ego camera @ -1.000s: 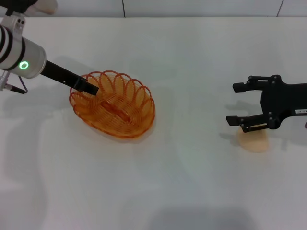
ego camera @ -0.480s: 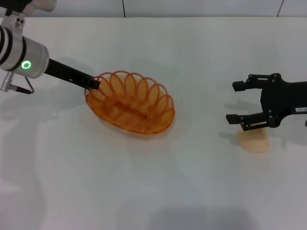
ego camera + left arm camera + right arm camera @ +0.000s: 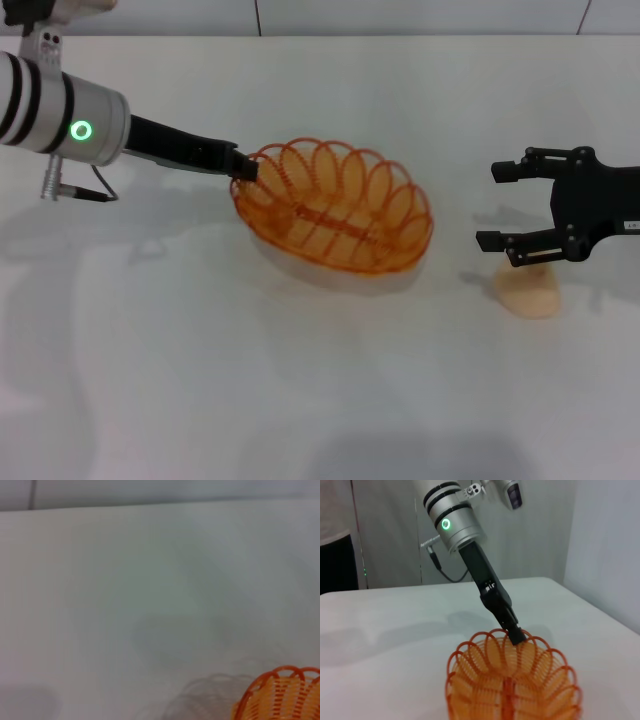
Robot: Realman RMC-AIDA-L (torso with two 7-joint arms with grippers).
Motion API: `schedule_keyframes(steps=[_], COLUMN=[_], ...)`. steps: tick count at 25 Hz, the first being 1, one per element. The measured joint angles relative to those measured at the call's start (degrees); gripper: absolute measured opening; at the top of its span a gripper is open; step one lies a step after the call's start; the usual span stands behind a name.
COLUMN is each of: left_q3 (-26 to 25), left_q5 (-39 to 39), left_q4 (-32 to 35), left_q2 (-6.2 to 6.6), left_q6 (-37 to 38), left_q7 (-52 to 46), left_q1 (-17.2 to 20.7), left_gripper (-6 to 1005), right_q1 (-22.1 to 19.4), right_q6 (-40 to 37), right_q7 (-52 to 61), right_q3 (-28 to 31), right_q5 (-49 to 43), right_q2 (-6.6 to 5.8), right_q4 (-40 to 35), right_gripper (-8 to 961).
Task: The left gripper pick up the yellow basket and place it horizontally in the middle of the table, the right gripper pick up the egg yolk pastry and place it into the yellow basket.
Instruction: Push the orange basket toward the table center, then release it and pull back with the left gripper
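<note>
Near the middle of the head frame, slightly left of centre, the yellow basket (image 3: 335, 208) hangs from my left gripper (image 3: 243, 166), whose jaws are pinched on the scalloped rim at the basket's left end. A pale shadow under it tells me the basket is lifted off the table (image 3: 300, 400), and it sits tilted, its long axis running from upper left down toward lower right. From the right wrist camera I see the same hold: the left gripper (image 3: 516, 635) bites the far rim of the yellow basket (image 3: 512, 680), and I can make out the fingertips themselves.

At the right of the head frame my right gripper (image 3: 510, 204) waits with its jaws spread wide, poised just above the egg yolk pastry (image 3: 530, 291), which lies on the table at the right, well apart from the basket.

I judge the carry to be nearly at its goal. To do it well I would square the basket so its long axis lies level across the frame, then lower it slowly until the base meets the table before I let the jaws part. A one-sided rim hold invites swinging, so I would move gently and avoid any twist at release. I would also stop short of the right gripper, leaving room for the pastry lift afterwards.
</note>
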Motion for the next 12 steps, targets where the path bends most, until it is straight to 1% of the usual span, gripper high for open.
schedule_keyframes(steps=[3,5,7,10,12], left_q3=[0.1,0.0,0.1,0.7,2.2], left_q5=[-1.1,-1.7,-2.7,-3.1,-2.8], left_q4=[1.0,2.7,3.7,5.0,7.2], left_q2=[-0.69,-1.35,-1.69,-1.74,-1.75], left_q6=[0.1,-0.1,-0.3,-0.3,-0.4], left_q7=[-4.5,-7.8,-11.5,-17.2,-21.9], left_q1=[0.5,1.4,2.3,2.8,3.7], left_gripper=[64,63,63,62,62], right_q1=[-0.7,-1.1,-1.5,-2.3,-2.6], right_q6=[-0.1,-0.1,-0.2,-0.5,-0.8], right_q7=[-0.6,-1.2,-1.4,-1.5,-1.6], right_q3=[0.0,0.0,0.0,0.0,0.0], right_q5=[0.8,1.4,2.3,3.9,4.2], right_q2=[0.0,0.0,0.01,0.03,0.03], right_q4=[-0.4,-0.6,-0.6,-1.1,-1.3], right_gripper=[857,857,857,857,857])
